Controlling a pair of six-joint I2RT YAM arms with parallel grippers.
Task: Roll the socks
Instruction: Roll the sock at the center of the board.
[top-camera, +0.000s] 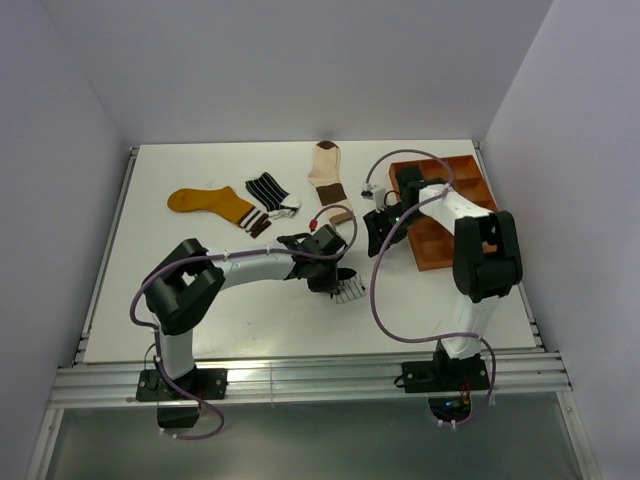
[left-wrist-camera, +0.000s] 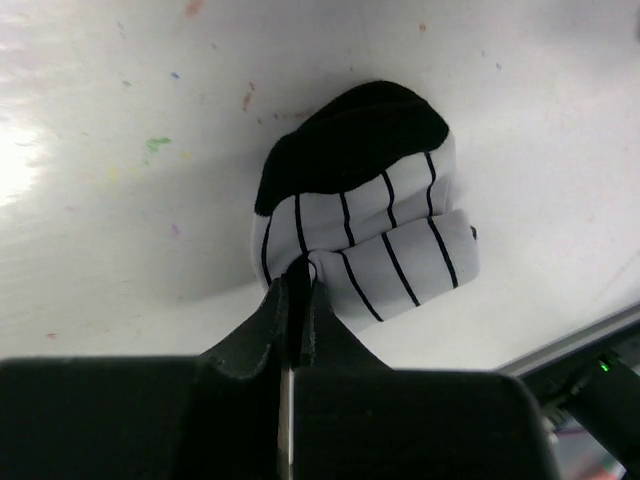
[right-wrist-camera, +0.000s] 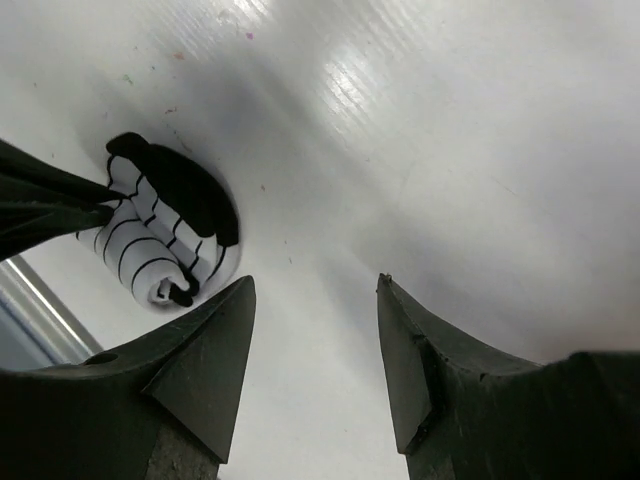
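Sock roll (left-wrist-camera: 370, 220), white with thin black stripes, lies on the white table (top-camera: 270, 320) near its front centre. Its long axis runs across the left wrist view, with the black end folded behind. The left gripper (left-wrist-camera: 297, 275) is clenched at the roll's edge; whether fabric is pinched cannot be told. The right gripper (right-wrist-camera: 315, 285) is about half open just beside it. Farther back lie a mustard-yellow sock (top-camera: 210, 203), a black striped sock (top-camera: 270, 192) and a cream sock (top-camera: 328, 170). The orange-brown compartment tray (top-camera: 478, 185) is partly hidden by the right arm.
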